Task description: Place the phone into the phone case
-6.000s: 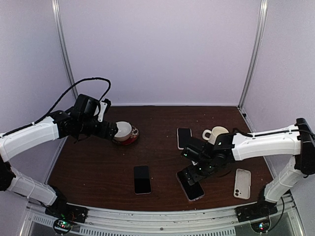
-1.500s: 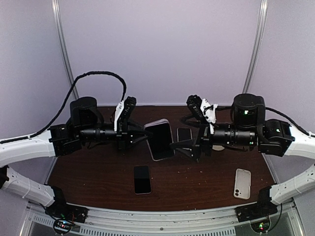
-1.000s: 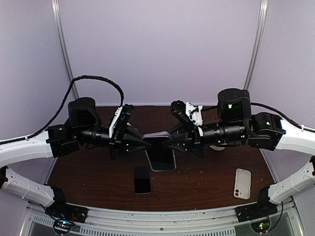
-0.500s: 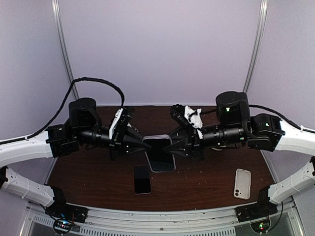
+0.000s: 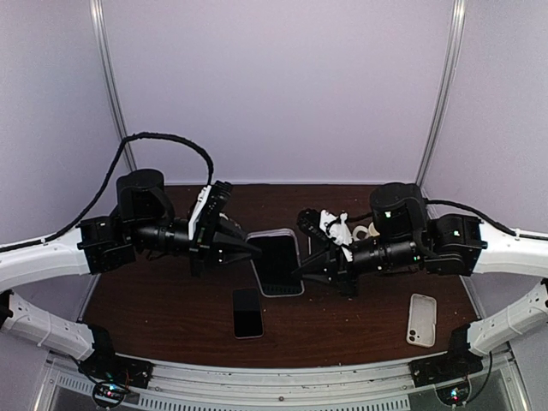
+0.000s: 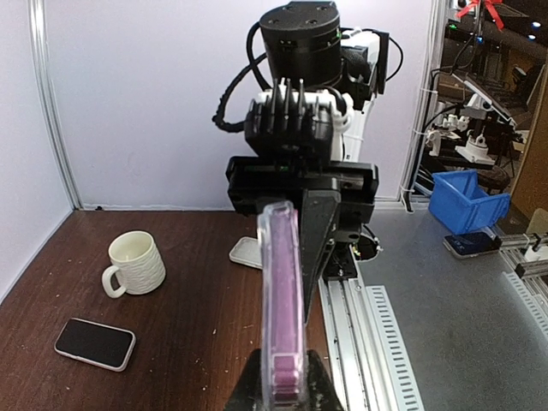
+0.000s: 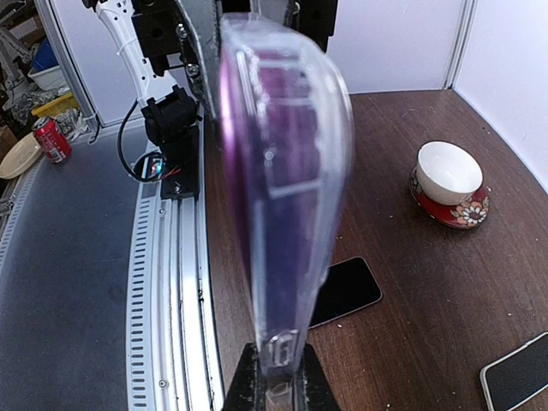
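Observation:
A purple phone sits inside a clear phone case and is held in the air above the table's middle, screen up in the top view. My left gripper is shut on its left edge. In the left wrist view the phone stands edge-on between my left gripper's jaws. My right gripper is shut on the opposite edge. The right wrist view shows the clear case rising from my right gripper, purple showing through it.
A black phone lies on the brown table below the held one. A white case lies at the right front. A white mug stands behind the right arm. A cup on a red saucer stands at the back left.
My right gripper opened briefly and closed again on the case edge, and the right arm sank a little lower. The left arm and the phone have barely moved.

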`<state>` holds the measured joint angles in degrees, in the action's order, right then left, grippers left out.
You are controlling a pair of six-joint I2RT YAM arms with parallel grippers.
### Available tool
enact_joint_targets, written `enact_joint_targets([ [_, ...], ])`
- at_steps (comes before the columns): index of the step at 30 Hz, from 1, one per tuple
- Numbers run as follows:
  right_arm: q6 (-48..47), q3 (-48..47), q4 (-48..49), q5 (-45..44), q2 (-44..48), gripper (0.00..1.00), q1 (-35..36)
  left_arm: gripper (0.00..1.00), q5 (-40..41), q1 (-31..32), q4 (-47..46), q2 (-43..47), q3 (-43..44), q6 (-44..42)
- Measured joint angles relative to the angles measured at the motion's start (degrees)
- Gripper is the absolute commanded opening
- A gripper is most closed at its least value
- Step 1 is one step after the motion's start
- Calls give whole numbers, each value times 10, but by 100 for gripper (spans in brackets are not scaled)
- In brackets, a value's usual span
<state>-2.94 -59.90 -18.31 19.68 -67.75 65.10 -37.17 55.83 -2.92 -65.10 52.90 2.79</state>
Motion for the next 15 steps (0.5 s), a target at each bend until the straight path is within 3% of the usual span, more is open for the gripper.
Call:
enact_joint_targets([
  [4, 0, 0, 2, 12, 0, 0, -1, 41, 1, 0, -5, 0, 0, 3],
  [6, 2, 0, 5, 16, 0, 0, -2, 51, -1, 1, -20, 0, 0, 7],
  [12, 5, 0, 43, 24, 15, 0, -3, 51, -6, 3, -69, -2, -4, 33],
  [15, 8, 0, 67, 24, 28, 0, -3, 42, -8, 4, -88, -5, -10, 43],
])
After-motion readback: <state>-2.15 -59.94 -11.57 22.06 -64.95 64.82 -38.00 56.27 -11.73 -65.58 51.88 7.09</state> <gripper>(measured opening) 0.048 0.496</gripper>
